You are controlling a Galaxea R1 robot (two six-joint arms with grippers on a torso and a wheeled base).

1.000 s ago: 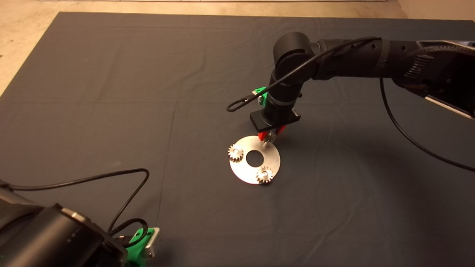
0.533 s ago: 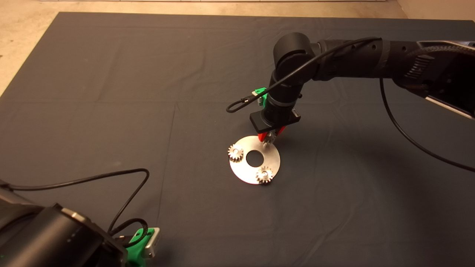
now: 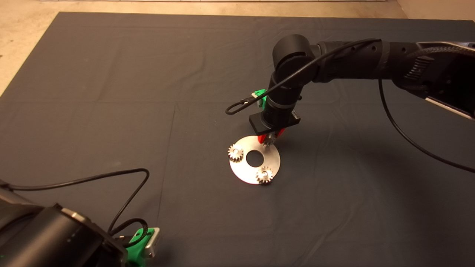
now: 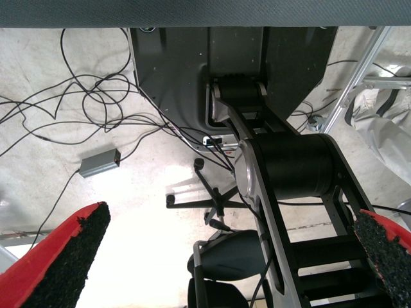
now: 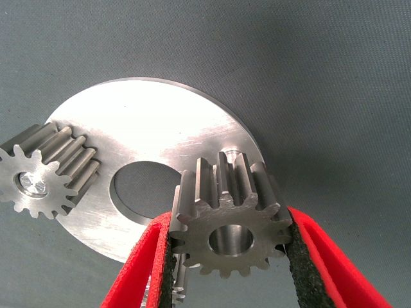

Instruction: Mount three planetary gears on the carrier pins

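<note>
My right gripper [image 5: 228, 256] clamped the third gear [image 5: 228, 218] above the disc [image 5: 148, 141]; the left gripper [image 4: 212, 256] sat parked, fingers apart.

A: Any readable text, labels, numbers?
B: None. Checked the disc [image 5: 160, 147], the gears, the mat [image 3: 111, 92] and the arms; no print legible on any of them.
A: Left wrist view?
B: Floor with cables and a small grey box [image 4: 99, 162]; nothing readable on it either.
</note>
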